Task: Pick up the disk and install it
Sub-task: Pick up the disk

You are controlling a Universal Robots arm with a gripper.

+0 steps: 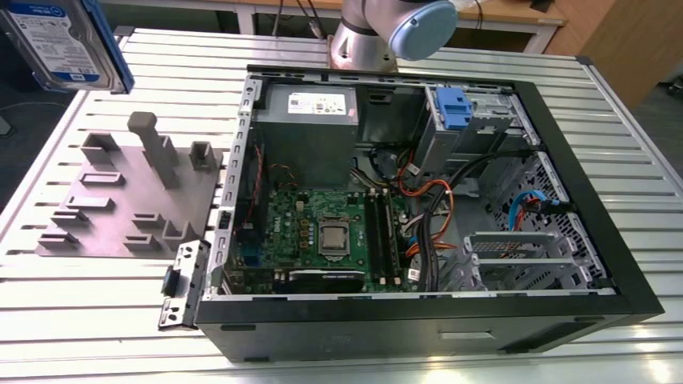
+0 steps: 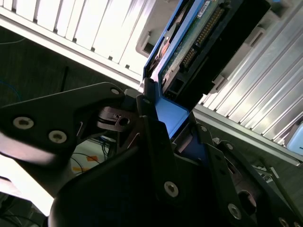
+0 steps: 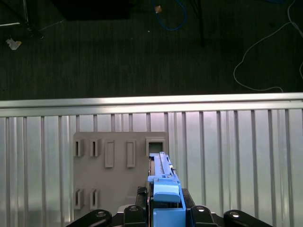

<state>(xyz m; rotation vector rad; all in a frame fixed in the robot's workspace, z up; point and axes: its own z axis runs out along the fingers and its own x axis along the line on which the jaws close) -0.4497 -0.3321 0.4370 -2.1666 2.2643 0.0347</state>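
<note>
Above grey fixture [image 3: 118, 175]: fingers [image 2: 154, 142] grip disk [image 3: 163, 189] edgewise.

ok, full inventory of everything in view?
disk: 1, silver with blue carrier, aloft, exterior view's upper left
table: 1, silver, slatted, across the exterior view
computer case: 1, black, open, on the table
fixture plate: 1, grey, on the table beside the case
motherboard: 1, green, inside the case
power supply: 1, grey, inside the case
latch: 1, blue, in the case's drive bay
arm: 1, silver, behind the case
tool: 1, black, shut on the disk
</note>
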